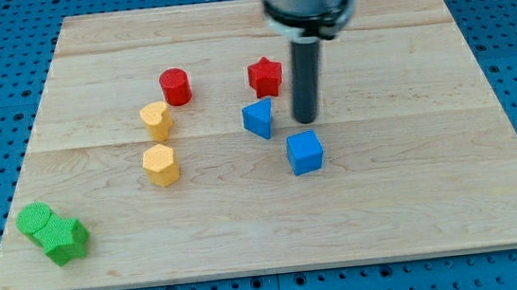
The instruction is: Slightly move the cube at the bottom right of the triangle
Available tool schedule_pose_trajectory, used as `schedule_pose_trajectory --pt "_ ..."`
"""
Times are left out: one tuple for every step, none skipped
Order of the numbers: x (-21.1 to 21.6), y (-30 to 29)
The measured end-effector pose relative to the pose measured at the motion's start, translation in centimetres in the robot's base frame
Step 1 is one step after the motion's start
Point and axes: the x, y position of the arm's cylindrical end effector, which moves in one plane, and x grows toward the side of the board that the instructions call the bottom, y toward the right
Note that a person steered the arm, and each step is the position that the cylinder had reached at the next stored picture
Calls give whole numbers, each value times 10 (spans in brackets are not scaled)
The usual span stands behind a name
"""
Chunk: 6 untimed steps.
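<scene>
A blue cube (305, 152) lies on the wooden board (416, 196), below and to the right of a blue triangle (258, 119). My tip (306, 119) stands just above the cube and to the right of the triangle, with a small gap to each. A red star (265, 77) lies above the triangle, to the left of the rod.
A red cylinder (175, 86) lies left of the star. A yellow heart (156, 121) and a yellow hexagon (160, 164) lie further left. Two green blocks (35, 222) (66, 241) sit touching near the board's bottom left corner.
</scene>
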Motion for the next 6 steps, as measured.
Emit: schedule_pose_trajectory --pt "29 61" --pt "63 55" --pt "73 3" --pt "73 -21" --pt "73 -20" --pt "61 -4"
